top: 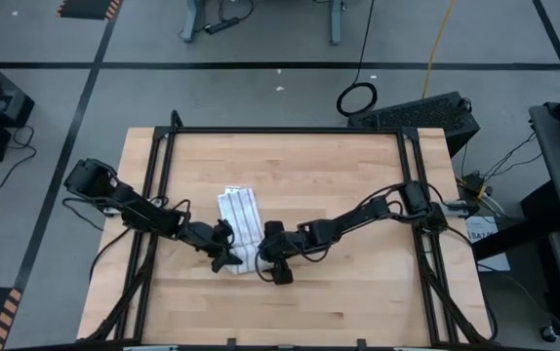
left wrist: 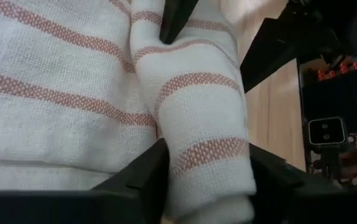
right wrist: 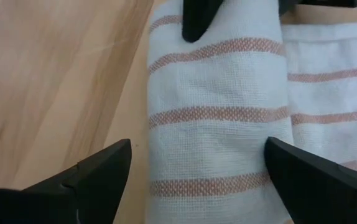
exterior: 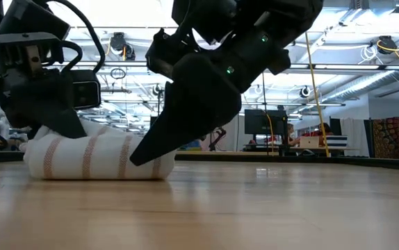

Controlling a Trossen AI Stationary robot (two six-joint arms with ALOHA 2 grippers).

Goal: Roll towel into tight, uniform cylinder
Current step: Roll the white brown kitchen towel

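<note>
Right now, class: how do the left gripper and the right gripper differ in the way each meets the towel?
The left gripper has its fingers close against the towel's rolled fold, while the right gripper straddles the roll with its fingers spread wide and gaps showing. From above, the left meets the roll's left side, the right its right side. Both sit at the towel's near, rolled end.

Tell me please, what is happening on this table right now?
Two robot arms are rolling a white towel with reddish stripes on a wooden table. The rolled part lies at its near end. The left gripper has its fingers around one end of the roll. The right gripper straddles the roll with fingers wide open.
</note>
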